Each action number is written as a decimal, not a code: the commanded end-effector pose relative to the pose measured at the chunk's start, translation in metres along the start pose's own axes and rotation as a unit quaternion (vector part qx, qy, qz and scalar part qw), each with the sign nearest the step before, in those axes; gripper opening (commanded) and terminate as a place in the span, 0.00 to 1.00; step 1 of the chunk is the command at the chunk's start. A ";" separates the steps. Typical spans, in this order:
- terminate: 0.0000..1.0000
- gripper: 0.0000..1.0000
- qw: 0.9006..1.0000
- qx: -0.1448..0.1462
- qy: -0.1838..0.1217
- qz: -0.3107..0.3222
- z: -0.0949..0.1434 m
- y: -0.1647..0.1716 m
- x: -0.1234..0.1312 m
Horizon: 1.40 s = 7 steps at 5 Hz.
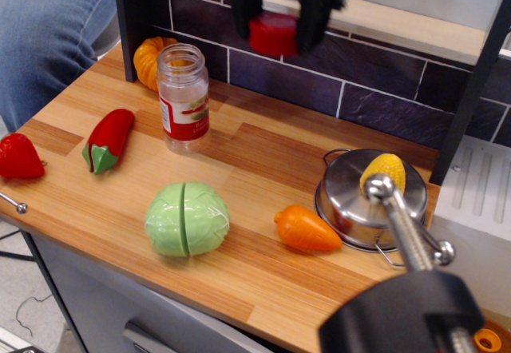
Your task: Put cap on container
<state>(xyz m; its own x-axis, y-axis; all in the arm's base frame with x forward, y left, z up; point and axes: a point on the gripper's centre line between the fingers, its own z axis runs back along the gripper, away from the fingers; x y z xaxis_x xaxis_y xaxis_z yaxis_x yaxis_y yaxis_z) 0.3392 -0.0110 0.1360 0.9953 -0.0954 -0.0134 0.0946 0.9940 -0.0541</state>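
Note:
The clear jar (183,97) with a red and white label stands upright and uncapped on the wooden counter at the back left. My black gripper (274,25) is high at the top of the view, shut on the round red cap (274,35), which sits between its two fingers. The cap hangs well above the counter, up and to the right of the jar's open mouth.
A red pepper (108,140) and a strawberry (17,156) lie left of the jar, an orange pumpkin (152,59) behind it. A green cabbage (187,219) and an orange carrot (306,229) lie in front. A steel pot (363,201) holding corn (383,172) stands at the right.

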 end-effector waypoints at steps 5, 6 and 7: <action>0.00 0.00 0.993 -0.027 -0.020 -0.113 -0.022 0.073 -0.018; 0.00 0.00 0.993 -0.020 -0.031 -0.115 -0.024 0.077 -0.014; 1.00 0.00 0.990 -0.015 -0.055 -0.125 -0.033 0.084 -0.007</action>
